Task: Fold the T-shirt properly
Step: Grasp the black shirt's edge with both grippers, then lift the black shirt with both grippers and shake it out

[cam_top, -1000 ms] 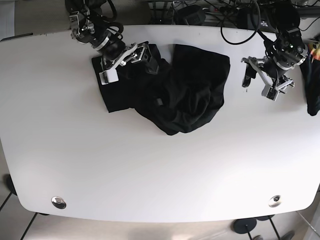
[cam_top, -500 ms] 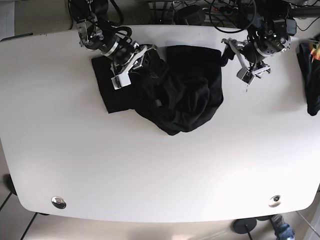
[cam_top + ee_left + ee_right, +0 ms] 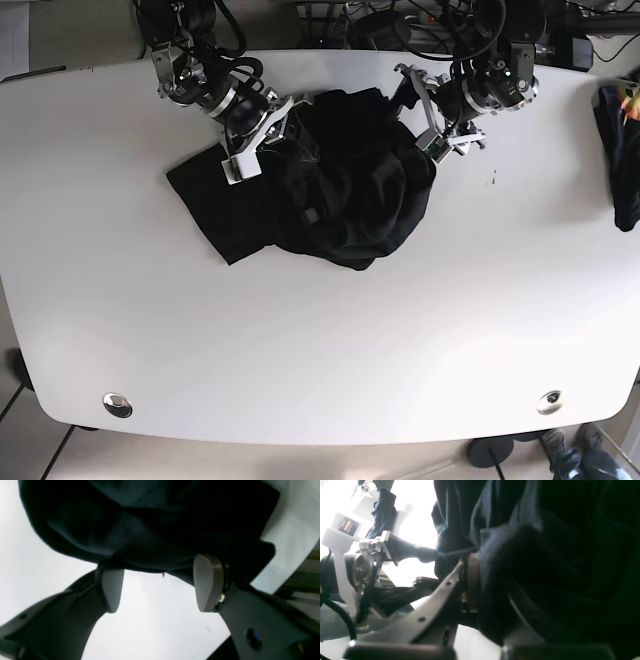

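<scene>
Up near the far edge of the tabletop point(image 3: 320, 350), roughly centered, sits the black T-shirt point(image 3: 330, 200), all bunched up in a crumpled heap, with one flatter flap sticking out toward the base view's left side. Both arms are on it from opposite sides. The right gripper point(image 3: 262, 135) is dug into the heap's far left part, and in its wrist view the dark fabric is wrapped right over one finger, so it looks clamped onto a fold of the shirt, though the second finger is mostly buried under cloth. The left gripper point(image 3: 160, 582) is at the heap's far right edge; its wrist view shows the two grey pads point(image 3: 207, 582) spread wide apart, with bare white table showing between them and the shirt's edge just at the tips, so it isn't pinching anything. Over at the right edge of the tabletop another dark garment point(image 3: 622, 160) hangs partly off, well apart from the shirt. Two round metal fittings point(image 3: 118, 404) sit near the front corners.
</scene>
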Robot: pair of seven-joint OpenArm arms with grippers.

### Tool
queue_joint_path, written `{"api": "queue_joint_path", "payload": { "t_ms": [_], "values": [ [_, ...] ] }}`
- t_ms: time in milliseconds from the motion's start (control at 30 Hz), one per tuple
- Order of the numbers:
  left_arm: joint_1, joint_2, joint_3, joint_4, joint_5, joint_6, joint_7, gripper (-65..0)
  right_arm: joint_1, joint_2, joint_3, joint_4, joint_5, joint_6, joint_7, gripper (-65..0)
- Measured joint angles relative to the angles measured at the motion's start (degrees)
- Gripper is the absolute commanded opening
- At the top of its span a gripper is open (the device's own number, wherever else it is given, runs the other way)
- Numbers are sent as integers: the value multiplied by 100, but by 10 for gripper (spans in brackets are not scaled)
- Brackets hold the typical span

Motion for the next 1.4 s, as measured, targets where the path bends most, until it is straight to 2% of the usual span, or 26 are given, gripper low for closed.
{"api": "queue_joint_path", "payload": {
  "t_ms": [67,100,233,300,400,433,500,533,633,767,833,867,967,1000,1033,1133,1200,1267,1367,1400],
  "values": [
    [-90,2,129,-223,-52,-7,-55,-265,2,15,-133,0,0,-2,0,-629],
    [-199,4,142,-365,-107,-33,-61,-301,-2,15,-214,2,2,2,2,-629],
    [-713,-2,140,-1161,-304,-55,-295,-567,0,2,-245,103,0,26,-28,-629],
    [-857,-2,116,-1405,-358,-68,-341,-614,15,4,-229,142,2,37,4,-629],
    [-850,-35,-295,-1445,-433,-136,-341,-639,96,90,-225,214,0,-20,-39,-629],
    [-833,-83,-461,-1392,-396,-131,-304,-647,142,197,-229,299,2,22,-39,-629],
    [-848,-129,-815,-1196,-170,-66,-101,-650,223,345,-179,461,0,-17,-2,-629],
    [-894,-127,-1056,-1038,13,-20,55,-650,310,367,-92,522,-2,-22,-42,-629],
    [-1121,-149,-1475,-546,24,-20,98,-650,592,367,20,577,0,-17,-48,-629],
    [-1676,-350,-1567,-210,26,-20,98,-650,1187,754,74,586,-7,-26,-90,-629],
    [-1934,-518,-1508,-151,79,-44,105,-650,1486,782,74,586,-4,-136,-87,-629],
    [-2107,-584,-1513,-131,173,-61,170,-650,1639,807,63,584,7,-273,-83,-629],
    [-2771,-638,-1574,-133,516,-46,772,-650,2157,1128,90,450,52,-264,-83,-629],
    [-3141,-651,-1576,-133,568,-48,907,-650,2441,1287,98,280,46,-343,-98,-629],
    [-3399,-636,-1572,-140,647,-48,911,-650,2640,1408,98,155,44,-345,-129,-629],
    [-4083,-699,-1460,-221,894,-46,903,-650,3373,1519,107,-245,44,-330,-173,-629],
    [-4546,-739,-1325,-461,1027,-46,909,-650,3930,1609,90,-542,120,-214,-341,-629],
    [-5141,-715,-1207,-898,1091,-50,909,-650,4564,1655,262,-981,52,-240,-437,-629],
    [-6199,-717,-1209,-1665,1436,-48,914,-650,5659,1709,522,-1700,0,-247,-468,-629],
    [-6520,-748,-1213,-1860,1456,-46,909,-650,6074,1790,568,-1834,46,9,-654,-629]
  ]
}}
